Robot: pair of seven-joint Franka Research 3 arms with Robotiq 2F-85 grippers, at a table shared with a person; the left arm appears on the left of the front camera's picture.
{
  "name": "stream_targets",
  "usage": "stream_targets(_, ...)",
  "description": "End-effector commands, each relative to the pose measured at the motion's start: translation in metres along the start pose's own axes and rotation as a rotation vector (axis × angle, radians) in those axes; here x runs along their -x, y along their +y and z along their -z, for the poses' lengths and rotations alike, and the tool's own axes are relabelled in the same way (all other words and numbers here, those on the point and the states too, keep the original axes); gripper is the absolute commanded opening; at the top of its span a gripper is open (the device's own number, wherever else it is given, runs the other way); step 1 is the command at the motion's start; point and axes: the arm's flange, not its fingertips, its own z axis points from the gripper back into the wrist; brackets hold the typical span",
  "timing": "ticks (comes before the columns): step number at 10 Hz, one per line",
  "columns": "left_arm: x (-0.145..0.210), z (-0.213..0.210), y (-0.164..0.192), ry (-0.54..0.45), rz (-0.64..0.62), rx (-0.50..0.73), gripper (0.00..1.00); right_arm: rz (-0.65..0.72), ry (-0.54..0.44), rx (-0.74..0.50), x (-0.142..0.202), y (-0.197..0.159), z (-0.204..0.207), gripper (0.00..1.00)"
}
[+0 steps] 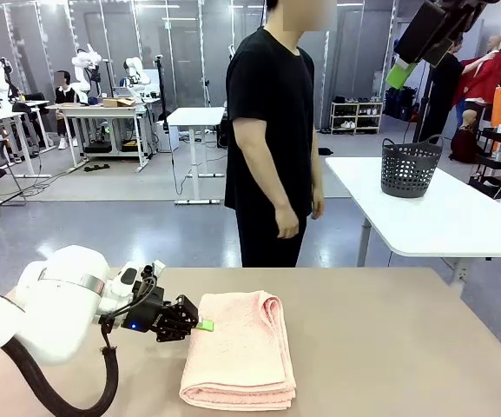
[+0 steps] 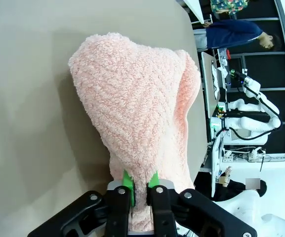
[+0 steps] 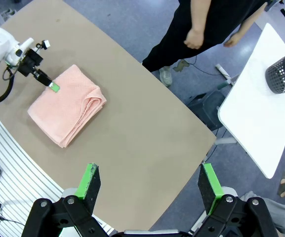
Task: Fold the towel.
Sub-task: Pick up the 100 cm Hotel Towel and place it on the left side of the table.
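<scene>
Robotics lab, white worktables (image 1: 196, 116) in rows, seated person (image 1: 64, 95) beside further equipment, grey floor

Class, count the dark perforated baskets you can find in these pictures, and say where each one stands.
1. The basket stands on the white side table beyond the towel's table, to the person's side; the right wrist view shows it too. Others may be hidden.

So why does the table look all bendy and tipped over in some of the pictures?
Left wrist view: the wide lens sits close to the towel, so it looms large, and the rolled wrist turns the room sideways. Right wrist view: the same lens curves the table edge from high above. Front view: lines stay straight, with soft, even light and only a faint shadow under the left end effector.
</scene>
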Motion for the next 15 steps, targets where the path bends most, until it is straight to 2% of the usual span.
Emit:
stream_targets(1,0.01,0.003,-0.006,-0.01,0.033,0.006,0.0,0.0,0.0,-0.001,0.001,0.0,-0.001,1.0)
stream_targets(2,0.0,0.0,0.0,0.0,0.0,0.0,0.0,0.0,0.0,-0.001,0.001,0.0,-0.001,1.0)
stream_targets(6,0.0,0.0,0.0,0.0,0.0,0.0,0.0,0.0,0.0,-0.001,0.001,0.0,-0.001,1.0)
stream_targets(7,0.001,0.0,0.0,0.002,0.0,-0.002,0.13,0.0,0.0,-0.001,0.001,0.0,-0.001,1.0)
stream_targets(8,-0.002,-0.017,-0.009,0.077,0.075,0.003,0.13,0.0,0.0,-0.001,0.001,0.0,-0.001,1.0)
stream_targets(10,-0.007,-0.076,-0.021,0.103,0.157,-0.051,0.13,0.0,0.0,-0.001,0.001,0.0,-0.001,1.0)
stream_targets(11,-0.005,-0.11,-0.016,0.132,0.146,-0.064,0.13,0.0,0.0,-0.001,0.001,0.0,-0.001,1.0)
stream_targets(14,-0.02,-0.195,0.009,0.025,0.125,-0.117,0.13,0.0,0.0,-0.001,0.001,0.0,-0.001,1.0)
stream_targets(15,-0.022,-0.227,0.023,0.023,0.121,-0.169,0.13,0.0,0.0,-0.001,0.001,0.0,-0.001,1.0)
